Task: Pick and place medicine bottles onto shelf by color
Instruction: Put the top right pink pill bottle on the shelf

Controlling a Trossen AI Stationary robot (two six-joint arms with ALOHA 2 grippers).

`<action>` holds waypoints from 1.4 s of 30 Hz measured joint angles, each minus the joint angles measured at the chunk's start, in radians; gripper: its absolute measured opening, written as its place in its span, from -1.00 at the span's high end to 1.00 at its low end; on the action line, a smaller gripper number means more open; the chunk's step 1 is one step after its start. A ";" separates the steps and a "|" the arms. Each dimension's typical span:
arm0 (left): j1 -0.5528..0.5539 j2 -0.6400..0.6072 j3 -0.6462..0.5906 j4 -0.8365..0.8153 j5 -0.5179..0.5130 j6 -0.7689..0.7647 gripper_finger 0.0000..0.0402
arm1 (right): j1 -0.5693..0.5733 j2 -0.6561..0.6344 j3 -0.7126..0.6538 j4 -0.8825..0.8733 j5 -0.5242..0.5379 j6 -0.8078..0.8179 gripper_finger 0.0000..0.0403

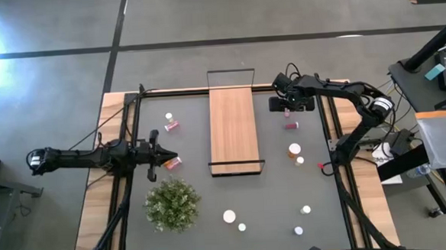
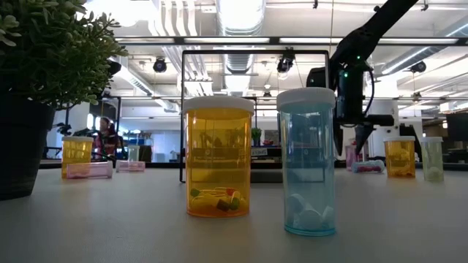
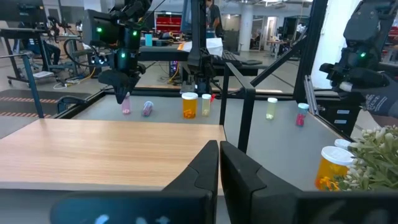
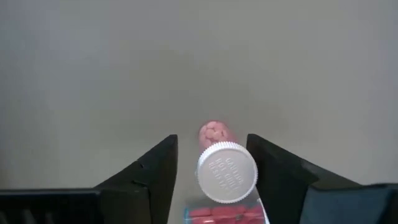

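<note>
The right gripper (image 4: pixel 211 171) hangs beside the shelf's (image 1: pixel 233 124) far end, fingers spread wide on either side of a pink bottle (image 4: pixel 225 177) standing on the mat, apparently not squeezing it. Only the right wrist view shows that gap; from above the bottle peeks out from under the gripper (image 1: pixel 287 104). The left gripper (image 1: pixel 162 155) waits on the shelf's other side, fingers nearly together with nothing between them, a toppled pink bottle (image 1: pixel 173 163) just beside it. The overhead view shows about ten more bottles around the shelf, none on it. The low view alone shows an orange bottle (image 2: pixel 218 156) and a blue one (image 2: pixel 307 161) up close.
</note>
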State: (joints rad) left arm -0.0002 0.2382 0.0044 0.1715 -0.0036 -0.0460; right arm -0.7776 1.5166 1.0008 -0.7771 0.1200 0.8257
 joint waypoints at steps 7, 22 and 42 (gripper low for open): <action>0.000 0.000 0.000 0.000 0.000 0.000 1.00 | 0.000 0.000 0.000 0.000 0.000 0.000 0.34; 0.000 0.000 0.000 0.000 0.000 0.000 1.00 | 0.044 -0.002 0.020 0.007 -0.023 0.040 0.41; 0.000 0.000 0.000 0.000 0.000 0.000 1.00 | 0.280 0.008 0.273 0.008 0.081 0.026 0.46</action>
State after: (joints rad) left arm -0.0006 0.2382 0.0044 0.1716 -0.0036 -0.0460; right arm -0.4972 1.5244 1.2740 -0.7691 0.2007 0.8519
